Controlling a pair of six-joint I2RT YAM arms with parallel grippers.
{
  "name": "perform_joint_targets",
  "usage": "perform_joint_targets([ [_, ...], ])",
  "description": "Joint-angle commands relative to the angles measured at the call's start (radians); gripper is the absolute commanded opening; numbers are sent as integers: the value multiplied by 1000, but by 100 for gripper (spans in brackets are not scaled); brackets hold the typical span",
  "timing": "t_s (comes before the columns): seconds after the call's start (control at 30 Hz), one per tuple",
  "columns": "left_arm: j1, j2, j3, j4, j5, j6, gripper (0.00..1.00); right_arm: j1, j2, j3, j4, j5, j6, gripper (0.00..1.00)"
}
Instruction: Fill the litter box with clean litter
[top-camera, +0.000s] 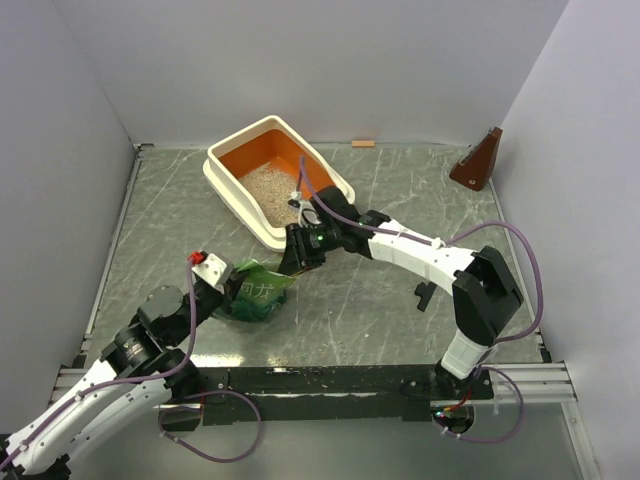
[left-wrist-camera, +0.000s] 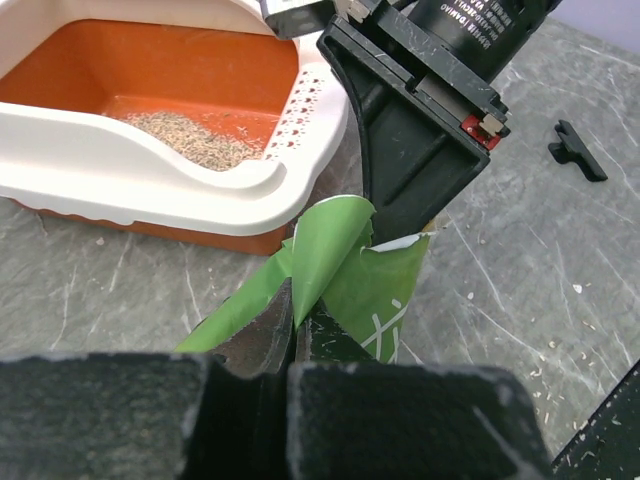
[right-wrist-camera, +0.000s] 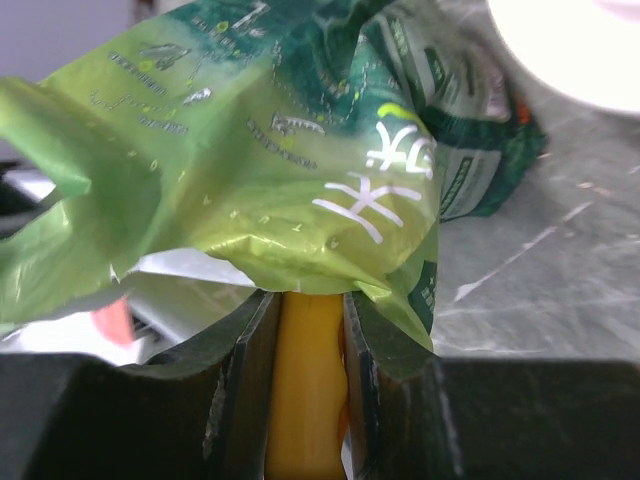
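The litter box (top-camera: 228, 178) stands at the back of the table, cream rim and orange walls, with a patch of clean litter (top-camera: 268, 188) on its floor; both show in the left wrist view too, litter box (left-wrist-camera: 120, 170) and litter (left-wrist-camera: 190, 140). In front of it lies a crinkled green bag (top-camera: 260, 292). My left gripper (left-wrist-camera: 293, 300) is shut on a flap of the bag (left-wrist-camera: 330, 250). My right gripper (right-wrist-camera: 308, 300) is shut on the yellow scoop handle (right-wrist-camera: 305, 390), whose far end is hidden inside the bag's mouth (right-wrist-camera: 250, 150).
A brown wedge-shaped object (top-camera: 478, 160) stands at the back right near the wall. A small black part (top-camera: 425, 295) lies on the marbled table (top-camera: 400, 180) beside the right arm. Litter grains are scattered on the table near the bag.
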Motion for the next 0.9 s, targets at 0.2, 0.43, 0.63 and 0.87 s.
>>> perform_joint_targets([
  [0.2, -2, 4, 7, 97, 9, -6, 1, -85, 44, -245, 379, -341, 165, 0],
  [0.43, -2, 13, 1, 104, 12, 2, 1, -89, 91, -293, 614, -413, 287, 0],
  [0.63, -2, 24, 1, 107, 13, 2, 1, -68, 166, -345, 922, -408, 483, 0],
  [0.87, -1, 24, -2, 111, 22, 2, 1, -55, 208, -386, 1256, -402, 701, 0],
])
